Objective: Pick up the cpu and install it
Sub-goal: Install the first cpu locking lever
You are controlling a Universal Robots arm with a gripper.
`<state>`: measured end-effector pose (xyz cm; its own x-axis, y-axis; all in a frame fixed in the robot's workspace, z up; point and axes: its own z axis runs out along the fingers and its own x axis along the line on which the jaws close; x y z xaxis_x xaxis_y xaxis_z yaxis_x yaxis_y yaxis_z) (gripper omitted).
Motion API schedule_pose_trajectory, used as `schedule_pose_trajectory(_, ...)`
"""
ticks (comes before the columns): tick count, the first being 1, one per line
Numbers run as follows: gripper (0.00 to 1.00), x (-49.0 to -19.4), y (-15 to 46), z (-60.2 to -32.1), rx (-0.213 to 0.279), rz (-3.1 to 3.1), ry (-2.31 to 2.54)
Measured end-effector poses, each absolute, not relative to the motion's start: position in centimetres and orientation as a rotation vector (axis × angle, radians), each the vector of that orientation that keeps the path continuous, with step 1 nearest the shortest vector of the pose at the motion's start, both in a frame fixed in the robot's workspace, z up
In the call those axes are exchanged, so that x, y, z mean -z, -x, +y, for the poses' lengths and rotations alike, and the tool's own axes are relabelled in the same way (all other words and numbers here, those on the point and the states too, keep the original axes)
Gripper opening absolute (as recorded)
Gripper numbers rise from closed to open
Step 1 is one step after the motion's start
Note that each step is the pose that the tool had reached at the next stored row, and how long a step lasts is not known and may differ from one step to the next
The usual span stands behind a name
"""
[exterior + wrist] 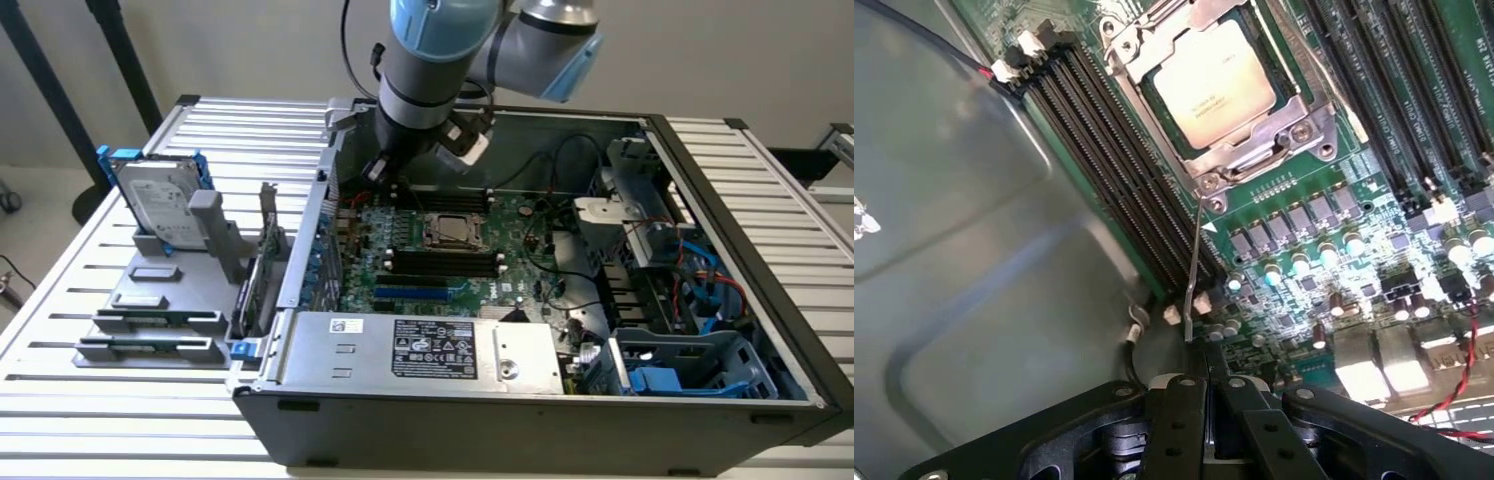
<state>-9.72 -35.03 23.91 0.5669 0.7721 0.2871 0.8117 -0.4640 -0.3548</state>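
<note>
The cpu (1214, 85), a flat square chip with a shiny silver top, lies inside its socket frame on the green motherboard (1354, 250). In the exterior view the cpu (458, 230) sits near the middle of the board inside the open computer case. My gripper (1202, 365) is shut, a short way from the socket past the black memory slots (1119, 170). A thin metal socket lever (1194, 270) stands up from the socket corner and ends at my fingertips; I cannot tell whether it is pinched. In the exterior view my gripper (383, 172) hangs over the back of the board, toward that view's left.
The grey case wall (974, 250) runs close beside the gripper. A labelled grey power-supply box (427, 350) fills the case's near side, and cables and drive cages (667, 300) sit toward the exterior view's right. A hard drive in a blue bracket (158, 205) stands on a grey fixture outside the case.
</note>
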Motion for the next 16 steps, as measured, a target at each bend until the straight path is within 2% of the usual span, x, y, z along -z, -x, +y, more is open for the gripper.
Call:
schedule_pose_trajectory(10, 0.11, -23.9, 9.79, -35.16, 0.126, -1.187, 2.393)
schedule_pose_trajectory(16, 0.11, -23.92, 9.84, -35.22, 0.101, -1.156, 2.397)
